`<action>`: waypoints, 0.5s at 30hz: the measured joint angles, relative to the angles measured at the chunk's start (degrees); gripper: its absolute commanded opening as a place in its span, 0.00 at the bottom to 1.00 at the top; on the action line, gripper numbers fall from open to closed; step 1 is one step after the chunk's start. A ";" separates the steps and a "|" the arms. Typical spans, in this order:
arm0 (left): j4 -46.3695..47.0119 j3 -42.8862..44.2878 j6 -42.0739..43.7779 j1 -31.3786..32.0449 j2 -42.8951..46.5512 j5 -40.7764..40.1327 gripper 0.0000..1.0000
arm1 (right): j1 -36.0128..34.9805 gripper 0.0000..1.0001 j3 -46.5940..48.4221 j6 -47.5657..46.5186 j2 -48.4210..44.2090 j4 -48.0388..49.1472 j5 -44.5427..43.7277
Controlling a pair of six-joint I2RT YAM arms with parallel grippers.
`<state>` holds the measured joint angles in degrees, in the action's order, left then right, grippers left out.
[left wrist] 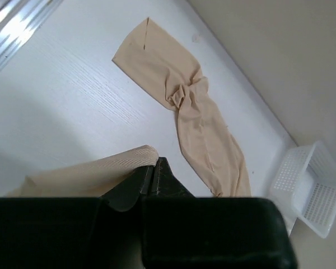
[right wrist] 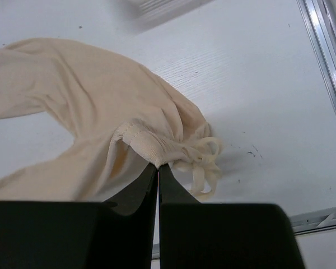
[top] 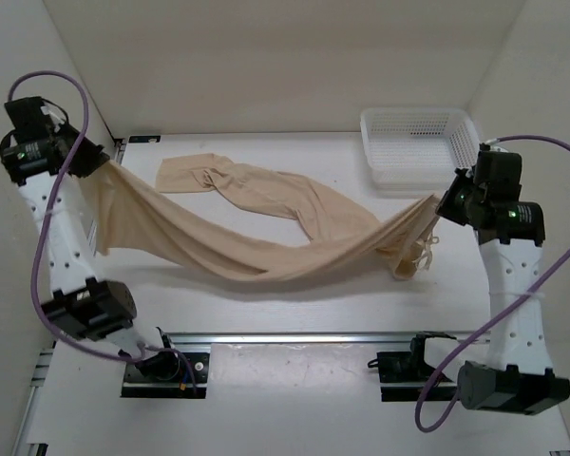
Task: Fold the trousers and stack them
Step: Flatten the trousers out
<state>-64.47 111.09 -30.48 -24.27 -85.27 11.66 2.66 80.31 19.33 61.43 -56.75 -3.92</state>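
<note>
The beige trousers (top: 266, 242) hang stretched between my two grippers above the table. One leg sags in a long curve from left to right. The other leg (top: 237, 180) trails back onto the table at the far left; it also shows in the left wrist view (left wrist: 185, 106). My left gripper (top: 103, 163) is shut on the ribbed cuff (left wrist: 120, 162) of the raised leg. My right gripper (top: 441, 202) is shut on the waistband (right wrist: 151, 144), and the drawstring (right wrist: 204, 162) dangles beside it.
A white mesh basket (top: 418, 147) stands at the back right, close behind my right gripper; it also shows in the left wrist view (left wrist: 311, 188). A metal rail (top: 294, 337) runs along the near table edge. Walls close in the left, back and right.
</note>
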 measured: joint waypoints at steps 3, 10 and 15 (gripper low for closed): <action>1.05 0.66 0.50 1.18 -8.79 0.07 0.43 | 0.02 0.00 -0.42 -0.02 5.01 2.08 -0.68; 0.26 -4.48 2.58 1.53 -25.22 0.79 0.93 | 0.00 0.00 -8.70 0.66 14.14 7.76 -1.31; 2.95 -26.60 2.27 1.49 -11.93 2.10 0.41 | 0.39 0.00 -17.53 1.16 6.12 7.28 -1.57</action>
<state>-61.52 84.49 -28.21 -22.79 -97.21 13.76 3.05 62.78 20.49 67.55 -49.47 -5.50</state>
